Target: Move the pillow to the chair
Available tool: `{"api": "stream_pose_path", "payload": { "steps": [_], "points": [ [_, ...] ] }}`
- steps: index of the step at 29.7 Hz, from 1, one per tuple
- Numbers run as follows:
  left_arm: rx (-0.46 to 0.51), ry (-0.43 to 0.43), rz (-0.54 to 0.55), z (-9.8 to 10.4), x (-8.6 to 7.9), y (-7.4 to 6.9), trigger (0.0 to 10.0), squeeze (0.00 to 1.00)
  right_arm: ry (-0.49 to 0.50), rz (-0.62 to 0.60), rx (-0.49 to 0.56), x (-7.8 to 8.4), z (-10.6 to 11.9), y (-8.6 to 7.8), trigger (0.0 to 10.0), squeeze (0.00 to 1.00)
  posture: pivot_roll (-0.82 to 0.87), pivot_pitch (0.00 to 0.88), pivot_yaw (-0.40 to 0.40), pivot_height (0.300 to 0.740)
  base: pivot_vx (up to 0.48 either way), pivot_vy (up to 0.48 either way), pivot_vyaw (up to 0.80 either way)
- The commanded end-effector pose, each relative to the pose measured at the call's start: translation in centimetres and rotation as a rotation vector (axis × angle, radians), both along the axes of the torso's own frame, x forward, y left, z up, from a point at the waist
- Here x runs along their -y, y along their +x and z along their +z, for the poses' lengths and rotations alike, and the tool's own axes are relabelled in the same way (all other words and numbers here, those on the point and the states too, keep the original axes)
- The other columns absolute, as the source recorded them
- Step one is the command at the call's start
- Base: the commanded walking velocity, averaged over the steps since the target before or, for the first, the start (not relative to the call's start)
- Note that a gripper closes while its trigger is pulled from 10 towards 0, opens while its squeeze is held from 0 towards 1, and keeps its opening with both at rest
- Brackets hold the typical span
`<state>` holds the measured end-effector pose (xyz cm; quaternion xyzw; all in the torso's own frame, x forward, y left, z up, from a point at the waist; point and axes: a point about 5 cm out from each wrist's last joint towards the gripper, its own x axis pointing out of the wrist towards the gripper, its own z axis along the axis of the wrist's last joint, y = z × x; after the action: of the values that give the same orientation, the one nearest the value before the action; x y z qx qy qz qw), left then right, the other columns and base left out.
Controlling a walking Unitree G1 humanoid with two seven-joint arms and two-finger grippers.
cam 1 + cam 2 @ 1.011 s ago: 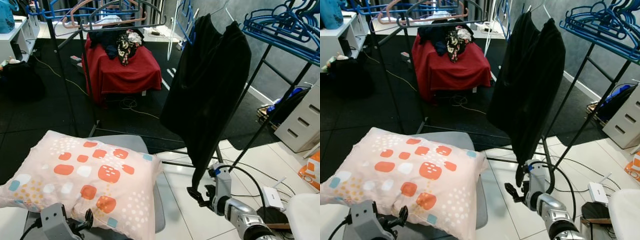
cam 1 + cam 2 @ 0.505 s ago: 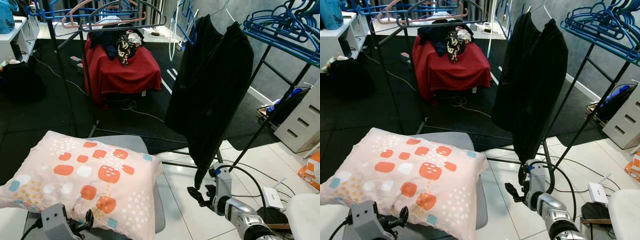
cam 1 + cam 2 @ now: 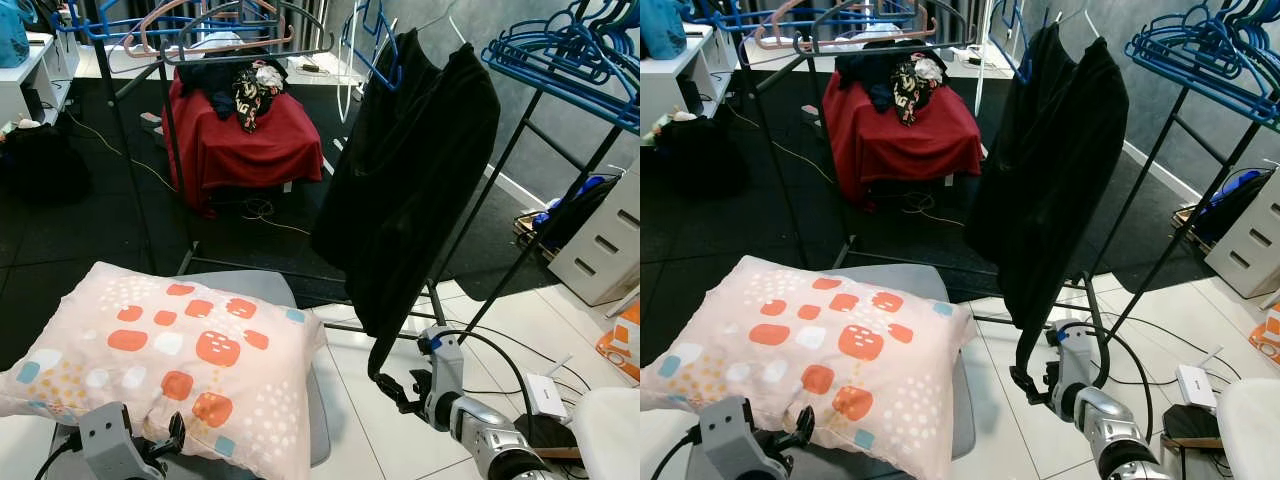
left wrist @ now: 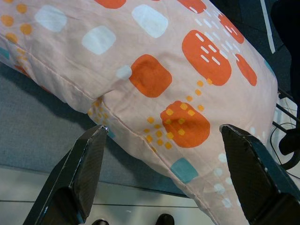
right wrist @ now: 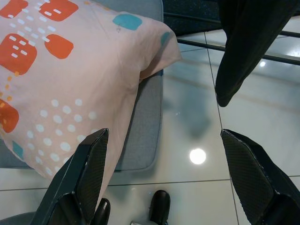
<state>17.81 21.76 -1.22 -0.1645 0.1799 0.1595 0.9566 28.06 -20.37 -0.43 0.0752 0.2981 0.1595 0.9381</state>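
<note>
Resting: pillow point(image 3: 170, 365) lies on grey chair point(image 3: 300, 400), one corner hanging past the seat edge; task looks done or nearly so.
change: black garment point(image 3: 410, 190) on the rack has swung toward the robot's left since a second ago; pillow and both hands sit where they were, so nothing in the task is advancing, likely a pause after placing.
left hand point(image 4: 164, 173): fingers spread wide, holding nothing, hovering just over the pillow's near edge.
right hand point(image 5: 168, 183): fingers wide apart, empty, above white floor tiles point(image 5: 197, 122) beside the chair.
counts: one pillow, one grey chair, one black garment, one rack with blue hangers point(image 3: 560, 60), one red-draped seat point(image 3: 245, 140) behind.
next: probably withdraw; no regrasp seems needed.
</note>
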Motion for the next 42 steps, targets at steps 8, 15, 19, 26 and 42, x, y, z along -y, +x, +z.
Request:
{"api": "stream_pose_path", "payload": {
  "steps": [8,15,19,26,42],
  "points": [
    [-0.005,-0.005,-0.014,0.02,0.38,-0.12,10.0,0.00,-0.009,-0.009,-0.005,0.57,-0.01,-0.13,10.0,0.00,0.03,0.024,-0.135,0.740,0.000,0.000,0.00],
    [-0.005,-0.004,-0.015,0.11,0.37,-0.18,10.0,0.00,-0.004,-0.008,-0.003,0.47,0.02,-0.09,10.0,0.00,0.03,0.025,-0.134,0.740,0.000,0.000,0.00],
    [-0.006,-0.003,-0.015,0.14,0.35,-0.17,10.0,0.00,-0.002,-0.007,-0.003,0.40,0.04,-0.06,10.0,0.00,0.03,0.025,-0.134,0.740,0.000,0.000,0.00],
    [-0.007,-0.003,-0.016,0.07,0.35,-0.20,10.0,0.00,-0.001,-0.006,-0.002,0.37,0.04,-0.07,10.0,0.00,0.03,0.021,-0.134,0.740,0.000,0.000,0.00],
    [-0.016,-0.005,-0.016,-0.28,0.28,-0.29,10.0,0.00,0.000,-0.003,-0.001,0.37,0.08,-0.05,10.0,0.00,0.03,0.008,-0.134,0.740,0.000,0.000,0.00]
  ]
}}
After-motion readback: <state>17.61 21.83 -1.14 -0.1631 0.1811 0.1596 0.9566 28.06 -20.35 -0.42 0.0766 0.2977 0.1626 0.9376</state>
